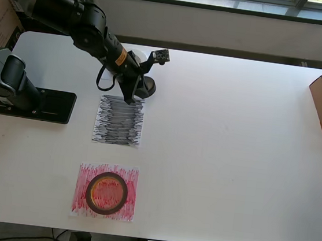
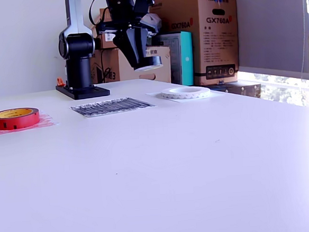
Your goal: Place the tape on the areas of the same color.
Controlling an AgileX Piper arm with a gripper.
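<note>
My gripper (image 1: 134, 93) (image 2: 137, 57) is shut on a black tape roll (image 1: 148, 86) (image 2: 150, 64) and holds it in the air, just beyond the far edge of the black-scribbled sheet (image 1: 119, 120) (image 2: 111, 105). That sheet is bare. A red tape roll (image 1: 107, 193) (image 2: 14, 118) lies on the red-scribbled sheet (image 1: 85, 173) (image 2: 44, 123). A white tape roll (image 1: 138, 54) (image 2: 185, 92) lies on the plain white sheet (image 2: 214, 94); in the overhead view my arm hides most of it.
The arm's black base plate (image 1: 43, 105) (image 2: 83, 91) stands at the overhead view's left. An open cardboard box (image 1: 321, 104) sits at the table's right edge. Stacked cartons (image 2: 207, 32) stand behind the table in the exterior view.
</note>
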